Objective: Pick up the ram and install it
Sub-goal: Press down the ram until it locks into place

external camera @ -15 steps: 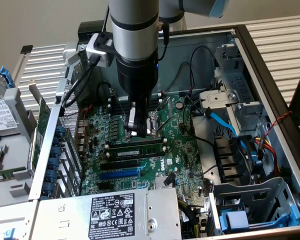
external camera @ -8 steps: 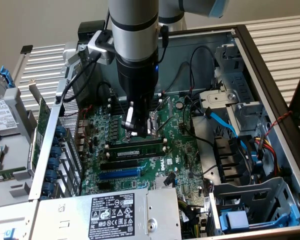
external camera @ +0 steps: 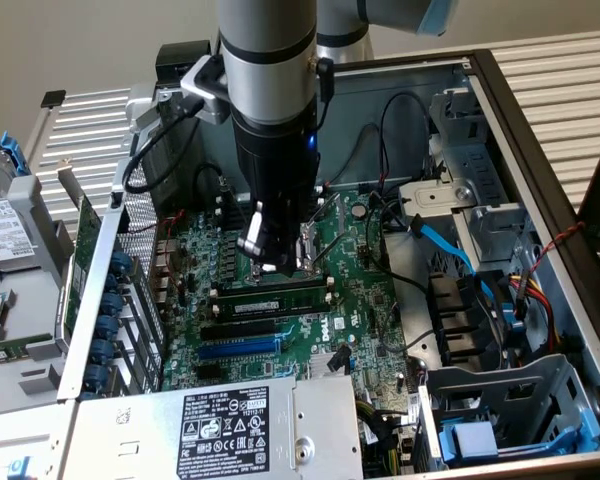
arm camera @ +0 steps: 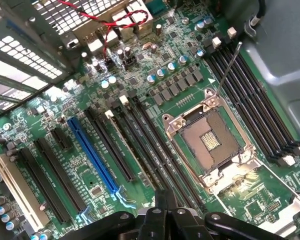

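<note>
Green motherboard point(external camera: 280, 290) fills the floor of the open computer case point(external camera: 500, 120) in the exterior view, and the arm comes down over its middle. The gripper point(external camera: 275, 262) hangs low over the board with its fingers drawn fully together, the tips close above the black memory slots point(external camera: 260, 318). Just below the fingertips, toward the camera, the ram point(external camera: 270, 297) lies lengthwise in the slot row, a long thin dark-green stick; nothing is clamped between the fingers, and whether the tips touch its top edge cannot be told. Beside the gripper, on the exterior view's right, sits the metal processor socket point(external camera: 325, 255). Nearer the camera than the gripper is the silver power supply point(external camera: 220, 430) with its label.

In the wrist view the closed fingertips point(arm camera: 165, 200) point down onto the long black slots point(arm camera: 140, 145) running away from the gripper. A blue slot point(arm camera: 92, 152) lies a few rows to one side of the fingers, the open processor socket point(arm camera: 210, 137) on the other. A red and black twisted wire point(arm camera: 110, 30) crosses the board's far end.
</note>
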Tool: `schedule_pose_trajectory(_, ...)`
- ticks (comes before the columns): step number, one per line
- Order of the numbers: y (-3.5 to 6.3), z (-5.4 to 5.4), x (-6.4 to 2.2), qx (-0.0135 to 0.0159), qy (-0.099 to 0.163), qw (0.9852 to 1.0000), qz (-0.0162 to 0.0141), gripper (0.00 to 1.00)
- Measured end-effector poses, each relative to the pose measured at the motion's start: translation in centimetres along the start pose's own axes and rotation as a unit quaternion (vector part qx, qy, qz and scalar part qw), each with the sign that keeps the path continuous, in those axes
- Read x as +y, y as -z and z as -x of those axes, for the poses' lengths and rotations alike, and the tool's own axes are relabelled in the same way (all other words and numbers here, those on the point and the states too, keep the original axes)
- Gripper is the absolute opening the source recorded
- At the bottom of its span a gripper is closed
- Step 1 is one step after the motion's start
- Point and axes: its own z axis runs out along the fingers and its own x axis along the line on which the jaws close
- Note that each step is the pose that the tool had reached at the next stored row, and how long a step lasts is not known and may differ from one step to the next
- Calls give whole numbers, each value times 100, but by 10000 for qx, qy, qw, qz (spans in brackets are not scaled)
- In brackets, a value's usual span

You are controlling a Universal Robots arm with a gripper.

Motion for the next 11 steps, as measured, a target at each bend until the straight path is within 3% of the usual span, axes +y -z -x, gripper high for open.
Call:
schedule_pose_trajectory(5,-5,0,0,-19,-407,9992,-18,11)
schedule_pose_trajectory(11,-10,0,0,-43,-899,9959,-39,11)
